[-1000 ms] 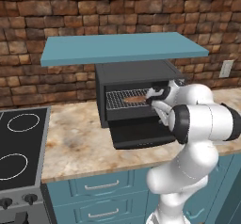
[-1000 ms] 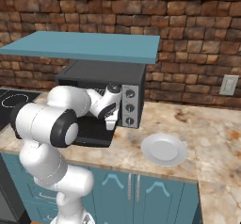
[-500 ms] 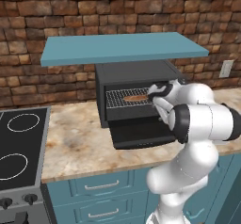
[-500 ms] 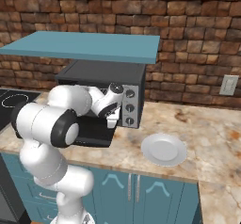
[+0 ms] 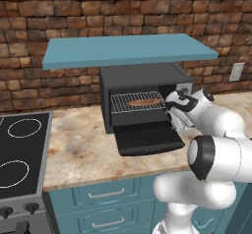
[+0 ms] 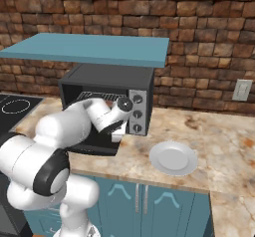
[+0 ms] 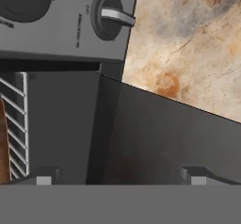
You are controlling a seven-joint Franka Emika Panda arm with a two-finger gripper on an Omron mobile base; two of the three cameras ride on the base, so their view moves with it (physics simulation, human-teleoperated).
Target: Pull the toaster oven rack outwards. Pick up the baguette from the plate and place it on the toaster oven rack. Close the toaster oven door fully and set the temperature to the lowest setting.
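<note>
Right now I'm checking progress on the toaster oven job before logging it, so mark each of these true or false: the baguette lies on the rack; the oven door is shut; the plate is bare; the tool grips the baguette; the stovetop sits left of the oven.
1. The baguette lies on the toaster oven rack. True.
2. The toaster oven door is shut. False: it hangs open, folded down in front of the cavity.
3. The plate on the counter is bare. True.
4. The tool grips the baguette. False: its jaws are open and hold nothing, at the oven's right front.
5. The stovetop sits left of the toaster oven. True.
</note>
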